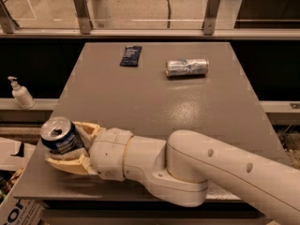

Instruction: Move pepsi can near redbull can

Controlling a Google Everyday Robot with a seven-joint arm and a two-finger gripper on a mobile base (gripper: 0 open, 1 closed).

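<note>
The pepsi can (60, 136) is dark blue with a silver top and stands upright at the table's near left corner. My gripper (70, 144) is shut on it, one cream finger behind the can and one under its front. The redbull can (187, 67) is slim and silver with blue patches. It lies on its side at the far right of the table, well away from the pepsi can. My white arm (197, 172) reaches in from the lower right.
A flat dark blue packet (130, 55) lies at the far middle of the grey table (154, 107). A white pump bottle (20, 93) stands on a ledge to the left. A glass railing with metal posts (80, 11) runs behind. Cardboard boxes (14, 205) sit at lower left.
</note>
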